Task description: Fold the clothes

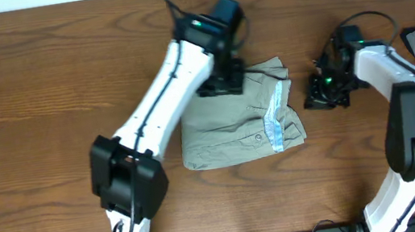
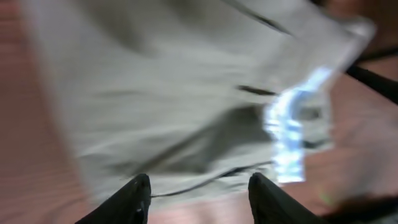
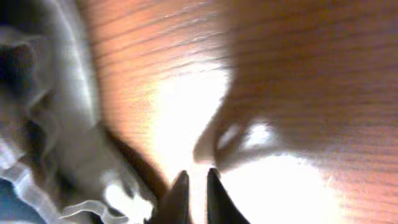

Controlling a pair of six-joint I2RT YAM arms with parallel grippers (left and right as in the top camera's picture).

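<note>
The left arm stretches diagonally to the far-left corner of the shorts (image 1: pixel 226 134), with the left gripper (image 2: pixel 199 183) open above the cloth. The right arm is bent, and the right gripper (image 3: pixel 198 177) seems closed and empty just right of them. The shorts lie folded mid-bench (image 1: pixel 25 93), waistband rightward and long axis left-right.

Overhead I get even, sharp light. Left wrist smears the clothes (image 2: pixel 186 93) beyond the jaws; glare whitens the table (image 3: pixel 186 106) ahead of my right jaws.

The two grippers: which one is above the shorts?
The left gripper, open over the far edge of the shorts. The right gripper is beside them, over the wooden table.
</note>
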